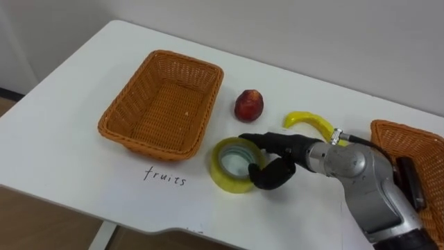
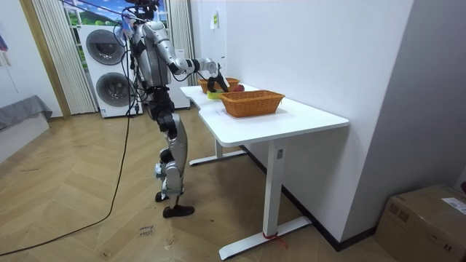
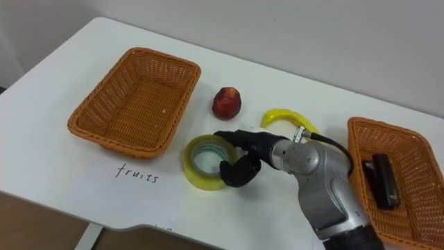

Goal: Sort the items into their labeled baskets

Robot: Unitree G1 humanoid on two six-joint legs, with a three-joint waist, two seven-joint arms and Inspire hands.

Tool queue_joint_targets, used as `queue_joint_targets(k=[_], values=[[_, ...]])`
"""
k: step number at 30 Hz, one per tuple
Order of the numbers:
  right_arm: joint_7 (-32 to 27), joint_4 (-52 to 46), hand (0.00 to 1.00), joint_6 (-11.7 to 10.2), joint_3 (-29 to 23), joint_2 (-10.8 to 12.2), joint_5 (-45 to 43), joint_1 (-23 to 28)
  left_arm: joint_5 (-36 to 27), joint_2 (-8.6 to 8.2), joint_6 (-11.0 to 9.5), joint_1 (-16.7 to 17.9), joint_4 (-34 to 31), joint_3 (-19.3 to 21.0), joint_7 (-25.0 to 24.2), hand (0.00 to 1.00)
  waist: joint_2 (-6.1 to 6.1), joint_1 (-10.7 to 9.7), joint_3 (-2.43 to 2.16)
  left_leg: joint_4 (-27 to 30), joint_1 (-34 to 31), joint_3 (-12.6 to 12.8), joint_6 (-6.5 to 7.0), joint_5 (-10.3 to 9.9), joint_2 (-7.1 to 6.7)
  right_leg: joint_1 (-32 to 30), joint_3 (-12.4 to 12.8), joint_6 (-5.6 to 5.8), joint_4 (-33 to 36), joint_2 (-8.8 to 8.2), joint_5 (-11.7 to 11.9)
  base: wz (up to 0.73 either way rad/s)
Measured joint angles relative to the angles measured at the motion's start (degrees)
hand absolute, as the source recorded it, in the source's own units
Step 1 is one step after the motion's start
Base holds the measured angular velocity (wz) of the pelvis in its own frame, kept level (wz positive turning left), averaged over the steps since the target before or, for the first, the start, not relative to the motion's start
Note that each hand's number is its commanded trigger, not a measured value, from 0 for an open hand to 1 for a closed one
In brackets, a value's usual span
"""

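Handwritten "fruits" point(image 1: 165, 176) on table point(image 1: 62, 163) before basket point(image 1: 161, 104)

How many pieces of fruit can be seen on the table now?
2. The red fruit lies right of the empty basket; the banana lies beyond the right hand, partly hidden by it.

White table point(image 1: 69, 139): empty wicker basket point(image 1: 161, 104) at far left, handwritten word "fruits" point(image 1: 165, 176) on tabletop just near of it. Red fruit point(image 1: 248, 105) in middle, banana point(image 1: 310, 122) right of it, tape roll point(image 1: 225, 182) lying flat nearer. Second wicker basket point(image 1: 388, 135) at right edge.
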Motion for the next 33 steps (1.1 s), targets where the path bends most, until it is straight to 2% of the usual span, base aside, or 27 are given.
queue_joint_targets(k=[1, 2, 9, 15, 33], values=[[0.0, 0.0, 0.64, 0.0, 0.0, 0.0, 0.0, 0.0, 0.0, 0.00, 0.0, 0.0, -0.1, 0.0, 0.0, 0.00, 0.00, 0.0, 0.00, 0.0, 0.0, 0.0, 0.00, 0.0, 0.00, 0.0, 0.0, 0.00, 0.0, 0.00, 0.0, 0.00], [0.0, 0.0, 1.00, 0.1, 0.0, 0.0, 0.1, 0.0, 0.0, 0.00, 0.0, 0.0, -0.2, -0.1, 0.0, 0.00, 0.00, 0.0, 0.00, 0.0, 0.0, 0.0, 0.00, 0.0, 0.00, 0.0, 0.0, 0.00, 0.0, 0.00, 0.0, 0.00], [-2.7, 0.2, 1.00, 0.3, -0.1, 0.0, 0.3, -0.4, 0.0, 0.12, 0.3, 0.0, -0.3, -1.1, 0.2, 0.00, 0.00, 0.0, 0.00, 0.0, 0.0, 0.0, 0.00, 0.0, 0.00, 0.0, 0.0, 0.00, 0.0, 0.08, 0.0, 0.00], [-3.2, 1.0, 1.00, 1.6, 0.3, 0.0, 1.1, -1.4, 0.0, 0.12, 0.9, 0.0, -0.3, -1.1, 0.3, 0.00, 0.00, 0.3, 0.00, -0.2, 0.0, 0.0, 0.00, 0.0, 0.01, 0.0, 0.0, 0.01, -0.1, 0.10, 0.0, 0.00], [-2.6, 2.6, 1.00, 1.5, 2.0, -0.9, 0.5, -1.2, 0.0, 0.20, 1.1, 0.0, 0.4, -0.9, 0.2, 0.00, 0.02, 1.7, 0.02, -0.2, 0.1, 0.1, 0.01, 0.0, 0.04, 0.0, 0.1, 0.01, -0.2, 0.03, 0.0, 0.00]])
